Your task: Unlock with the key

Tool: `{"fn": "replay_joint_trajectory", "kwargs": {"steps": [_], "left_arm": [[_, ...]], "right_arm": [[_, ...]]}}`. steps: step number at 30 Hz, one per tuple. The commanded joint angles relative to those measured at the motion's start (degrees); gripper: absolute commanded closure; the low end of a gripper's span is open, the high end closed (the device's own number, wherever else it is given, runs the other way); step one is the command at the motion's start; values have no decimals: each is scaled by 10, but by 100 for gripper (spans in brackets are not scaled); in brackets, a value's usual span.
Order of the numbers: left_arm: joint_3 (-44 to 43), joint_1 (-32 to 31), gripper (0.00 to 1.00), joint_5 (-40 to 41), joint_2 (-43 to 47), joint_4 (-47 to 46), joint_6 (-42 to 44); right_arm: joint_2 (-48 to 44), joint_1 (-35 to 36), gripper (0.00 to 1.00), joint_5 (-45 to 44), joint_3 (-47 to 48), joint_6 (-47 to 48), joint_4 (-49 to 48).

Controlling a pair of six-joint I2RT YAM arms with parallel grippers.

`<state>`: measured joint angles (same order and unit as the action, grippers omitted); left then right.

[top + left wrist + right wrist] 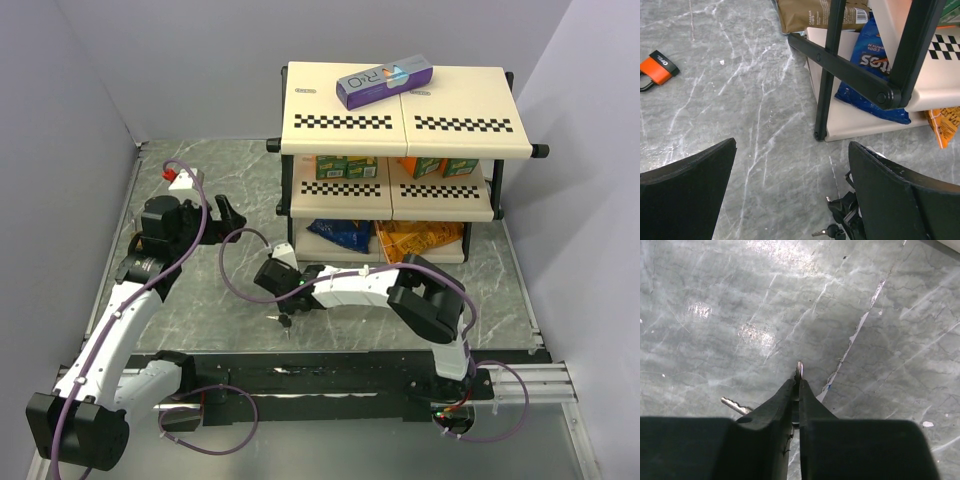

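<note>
Right gripper [796,386] clamped on the key [799,368], its tip protruding above the table [880,340]; left gripper [792,150] spread apart near the padlock [660,67]; second key [735,404] apparently dangling.

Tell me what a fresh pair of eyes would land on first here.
Probably the checkered shelf rack at the far side of the marble table, a purple box lying on top. Next, the right gripper shut on the key, its silver tip poking out between the fingers above the table. The orange padlock lies apart, ahead of the open left gripper.
</note>
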<state>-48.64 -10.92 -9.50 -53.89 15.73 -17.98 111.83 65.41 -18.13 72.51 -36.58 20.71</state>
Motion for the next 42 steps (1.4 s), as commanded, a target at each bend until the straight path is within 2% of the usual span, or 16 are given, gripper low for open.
{"fn": "replay_joint_trajectory", "kwargs": {"steps": [1,7,10,14,18,32,42], "left_arm": [[-5,-2,1,-27,-1,-19,-14],[-4,-2,1,-53,-14,-21,-20],[-5,-2,1,-51,-14,-19,-21],[-3,-2,1,-56,-14,-21,-22],[-2,-2,1,-58,-13,-22,-22],[-1,-2,1,-65,-12,-23,-24],[0,-2,1,-65,-12,-21,-24]], "right_arm": [[-13,-5,89,27,-32,-12,1],[-48,-7,89,10,-37,-7,10],[-76,-5,80,4,-42,-15,26],[-109,1,60,19,-59,-34,28],[-125,2,49,41,-77,-69,23],[-112,10,50,120,-119,-117,-51],[-62,-10,50,93,-85,-86,-50]]}}
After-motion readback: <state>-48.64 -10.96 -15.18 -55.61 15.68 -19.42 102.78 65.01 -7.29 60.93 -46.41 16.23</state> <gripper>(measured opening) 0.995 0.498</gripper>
